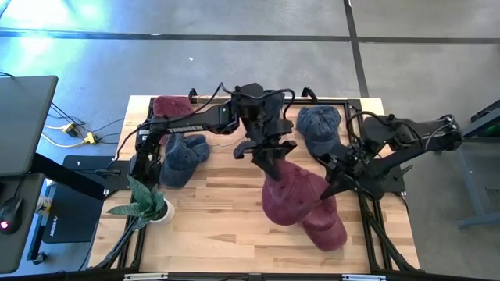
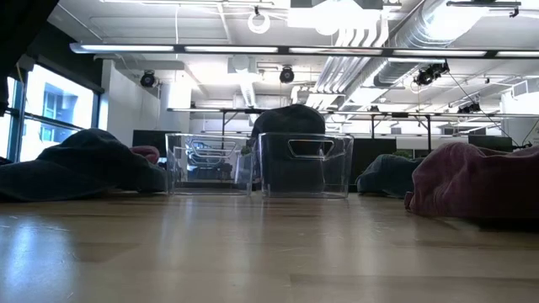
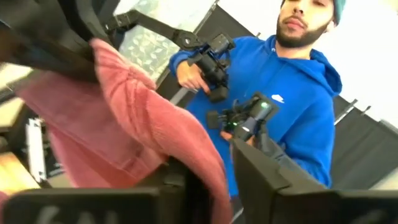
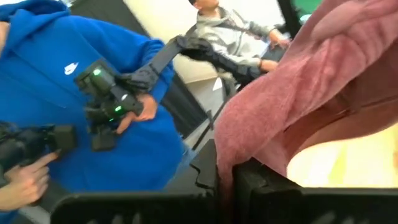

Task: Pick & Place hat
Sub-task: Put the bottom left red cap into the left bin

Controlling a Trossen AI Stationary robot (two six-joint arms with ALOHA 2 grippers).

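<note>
A maroon hat (image 1: 291,195) hangs above the table's middle between my two grippers. My left gripper (image 1: 269,162) comes at the hat's far side, pointing level. Its fingers stand a little apart with the hat's cloth (image 3: 143,124) between them. My right gripper (image 1: 332,186) is at the hat's right side, shut on its cloth (image 4: 311,81). A second maroon hat (image 1: 326,230) lies on the table just below the hanging one, toward the near edge. My left gripper has a fold of the hat's cloth (image 3: 208,165) running down between its parted fingers. The cloth lies against one finger (image 3: 168,193). I cannot tell whether the other finger touches it. My right gripper pinches an edge fold of the hat (image 4: 231,146) between its two fingers, coming nearly level from the table's right. The cloth rises from the fingers in a bunched fold, and the hat is clear of the table.
Blue hats lie at the left (image 1: 183,156) and far right (image 1: 320,125), and another maroon hat (image 1: 168,105) at the far left corner. A potted plant (image 1: 148,204) stands near the left edge. Two clear bins (image 2: 210,164) (image 2: 307,164) stand at the far side. A person in a blue hoodie (image 3: 292,93) stands beyond the table.
</note>
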